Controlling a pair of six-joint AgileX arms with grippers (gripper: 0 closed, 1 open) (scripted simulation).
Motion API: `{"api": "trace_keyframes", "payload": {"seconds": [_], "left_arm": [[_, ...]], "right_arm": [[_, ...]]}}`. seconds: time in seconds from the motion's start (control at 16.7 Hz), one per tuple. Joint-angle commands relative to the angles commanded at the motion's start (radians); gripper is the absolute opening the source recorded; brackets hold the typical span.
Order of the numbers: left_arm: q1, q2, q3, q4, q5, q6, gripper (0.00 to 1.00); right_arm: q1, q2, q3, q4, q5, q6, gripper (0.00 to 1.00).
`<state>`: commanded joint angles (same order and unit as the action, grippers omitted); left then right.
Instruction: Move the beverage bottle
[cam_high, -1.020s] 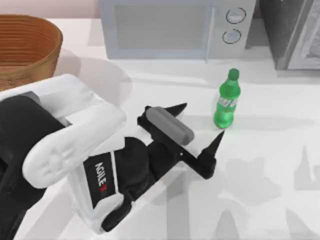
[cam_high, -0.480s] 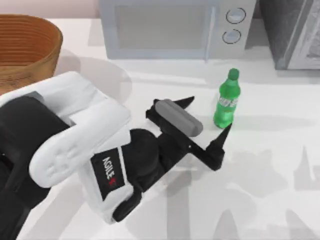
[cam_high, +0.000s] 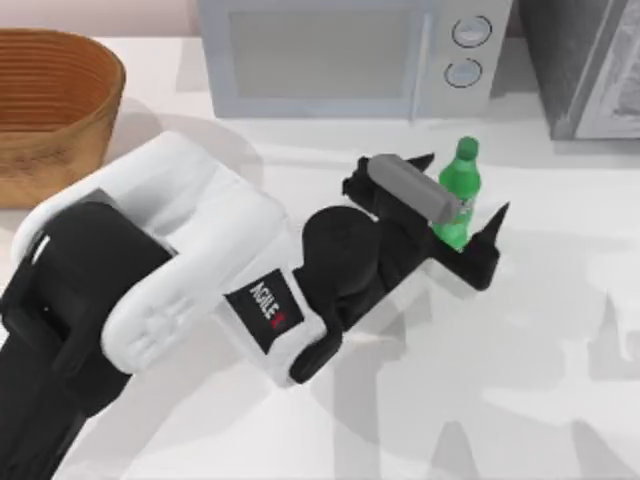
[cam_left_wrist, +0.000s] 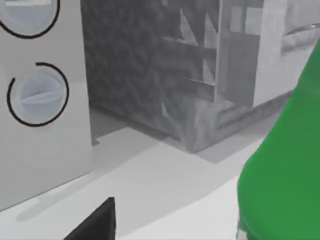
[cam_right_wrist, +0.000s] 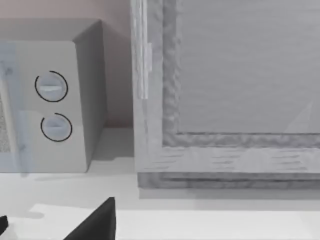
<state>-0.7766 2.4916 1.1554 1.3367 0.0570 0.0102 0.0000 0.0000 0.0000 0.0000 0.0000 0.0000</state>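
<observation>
Since a second ago, your left claw (cam_high: 460, 215) has advanced, fingers spread wide around the small bright green plastic beverage bottle (cam_high: 458, 187) standing upright on the white surface (cam_high: 560, 330) before the grey microwave (cam_high: 345, 55). Centre it, then close gently.

In the top view, the left end effector (cam_high: 464, 188) covers the lower body and label of the small bright green plastic beverage bottle (cam_high: 461, 172); whether its fingers touch the plastic cannot be told. In the left wrist view the bottle is cut off by the picture's edge. The woven brown wicker basket (cam_high: 50, 95), the pale grey box-shaped microwave (cam_high: 340, 55) and the rough grey cabinet (cam_high: 585, 65) all run off the top view's edges.
</observation>
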Motion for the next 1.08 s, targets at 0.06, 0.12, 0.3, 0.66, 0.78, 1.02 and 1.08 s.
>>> {"api": "trace_keyframes", "payload": {"seconds": [0.06, 0.12, 0.3, 0.66, 0.78, 1.02, 1.08], "left_arm": [[-0.001, 0.006, 0.024, -0.017, -0.001, 0.000, 1.00], [-0.001, 0.010, 0.037, -0.028, -0.001, 0.000, 1.00], [-0.001, 0.011, 0.040, -0.031, -0.001, 0.000, 1.00], [-0.001, 0.011, 0.040, -0.031, -0.001, 0.000, 0.62], [-0.001, 0.011, 0.040, -0.031, -0.001, 0.000, 0.47], [-0.001, 0.011, 0.040, -0.031, -0.001, 0.000, 0.17], [-0.001, 0.011, 0.040, -0.031, -0.001, 0.000, 0.10]], "right_arm": [[0.000, 0.000, 0.000, 0.000, 0.000, 0.000, 1.00], [0.000, 0.000, 0.000, 0.000, 0.000, 0.000, 1.00], [0.000, 0.000, 0.000, 0.000, 0.000, 0.000, 1.00], [0.000, 0.000, 0.000, 0.000, 0.000, 0.000, 1.00], [0.000, 0.000, 0.000, 0.000, 0.000, 0.000, 1.00], [0.000, 0.000, 0.000, 0.000, 0.000, 0.000, 1.00], [0.000, 0.000, 0.000, 0.000, 0.000, 0.000, 1.00]]}}
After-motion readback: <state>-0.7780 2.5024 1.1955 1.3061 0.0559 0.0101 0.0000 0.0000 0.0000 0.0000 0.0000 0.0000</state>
